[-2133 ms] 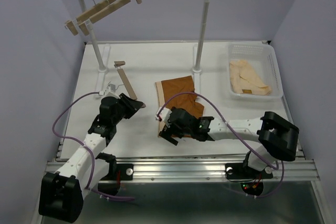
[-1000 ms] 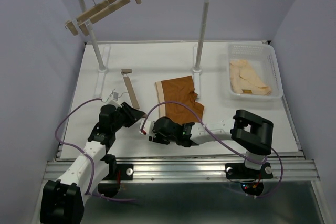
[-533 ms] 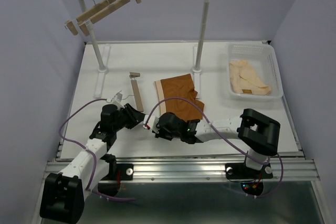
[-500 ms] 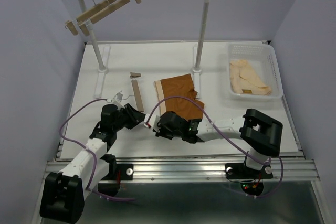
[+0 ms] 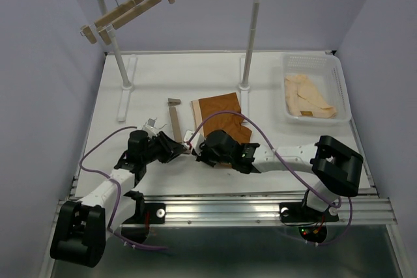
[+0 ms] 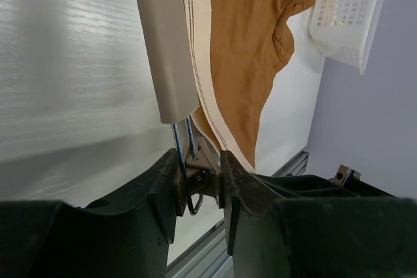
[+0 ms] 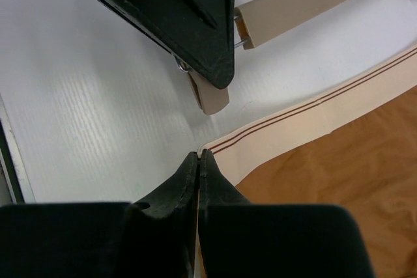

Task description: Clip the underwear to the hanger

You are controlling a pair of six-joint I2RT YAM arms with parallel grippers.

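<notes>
The light-wood hanger [image 6: 163, 43] is clamped at its clip [image 6: 203, 159] by the left gripper [image 6: 199, 183]; beside it, the rust-brown fabric underwear [image 7: 339, 180] is pinched by the right gripper [image 7: 198, 158].

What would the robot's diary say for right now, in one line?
left gripper: shut on hanger clip | right gripper: shut on underwear waistband corner | status: underwear beside hanger, not yet clipped
</notes>
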